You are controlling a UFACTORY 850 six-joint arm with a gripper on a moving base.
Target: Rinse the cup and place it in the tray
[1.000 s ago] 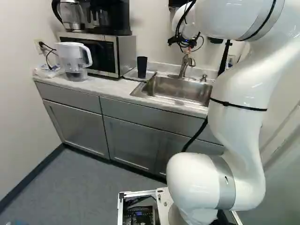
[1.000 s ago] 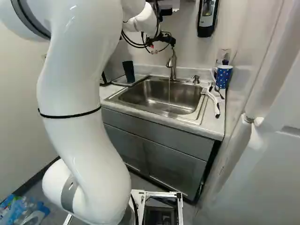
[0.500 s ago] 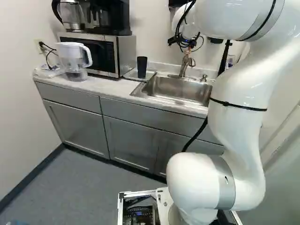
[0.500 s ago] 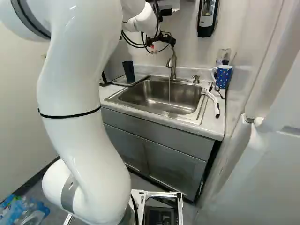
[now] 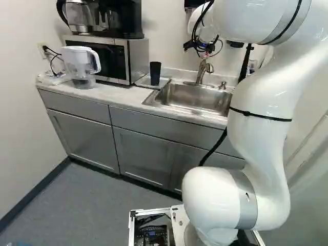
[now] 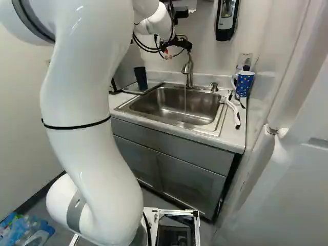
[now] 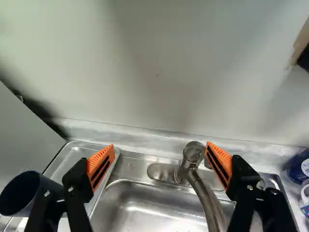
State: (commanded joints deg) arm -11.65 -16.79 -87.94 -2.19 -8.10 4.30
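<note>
- Clock set on the sink (image 6: pixel 123 106), wall at twelve. The cup (image 6: pixel 140 78), dark and smooth, widening toward its rim, stands upright on the tray (image 5: pixel 165 82) at ten o'clock.
- Tray: shallow, shiny metal, thin raised lip, lying beside the sink's edge.
- Gripper (image 6: pixel 177 49): fingers spread wide, the cup outside their gap. Orange pads (image 7: pixel 100 166) are ribbed, slotted wedges on black linkages.
- Wrist view, twelve taken as the gripper's pointing direction: cup at nine o'clock, close outside one finger; its open round mouth shows.
- Tap (image 7: pixel 193 154): brushed metal, rounded head, curved spout; seen between the two fingers, nearer the three o'clock one. Whether it touches them cannot be told.
- Right base view: a thin thread of water (image 6: pixel 185 102) falls from the tap into the basin.
- Basin: glossy steel, rounded corners, flat rim set in a pale mottled counter (image 5: pixel 120 94).
- Sink clock, two o'clock: blue mug (image 6: pixel 245 83) with white dots, handle toward the sink. Three o'clock: white-handled utensil (image 6: pixel 233 110) along the rim.
- Soap pump (image 6: pixel 213 86) rises from the rim between tap and mug, a low obstacle.
- Edges: a smooth pale wall (image 7: pixel 159 72) rises ahead of the gripper; the boxy microwave (image 5: pixel 138 59) bounds the tray at nine o'clock. The widest gap shown is between the pads, with the tap inside it.
</note>
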